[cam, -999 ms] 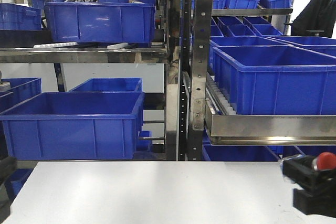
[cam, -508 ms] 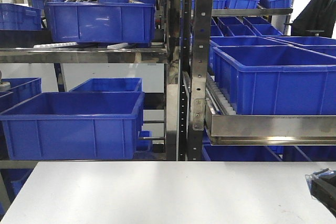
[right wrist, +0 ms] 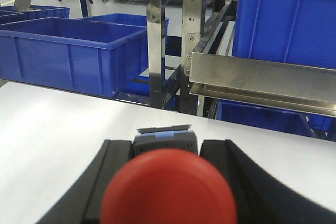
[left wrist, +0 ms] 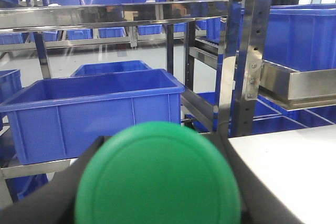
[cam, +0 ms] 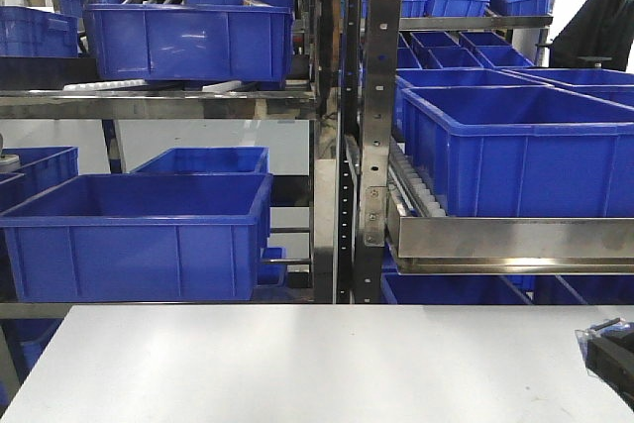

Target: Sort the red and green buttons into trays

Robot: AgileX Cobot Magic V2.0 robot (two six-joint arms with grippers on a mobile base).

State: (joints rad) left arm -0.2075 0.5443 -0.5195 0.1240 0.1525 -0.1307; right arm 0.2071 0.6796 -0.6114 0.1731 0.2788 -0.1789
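- Left gripper [left wrist: 160, 145]: closed on the green button [left wrist: 157, 182]. The round cap fills the lower centre of the left wrist view, between two dark fingers [left wrist: 63, 195].
- Right gripper [right wrist: 169, 150]: clamped on the red button [right wrist: 168, 190], whose dark body points forward over the white table [right wrist: 52, 124].
- Front view, right edge: a second ago the right gripper and red cap were in plain sight. Now only a dark tip shows, lower down, as it did half a second ago.
- Front view, left edge: the dark shape seen a second ago has gone.
- Blue crates [cam: 139, 235] and steel racking [cam: 371, 126]: unchanged.
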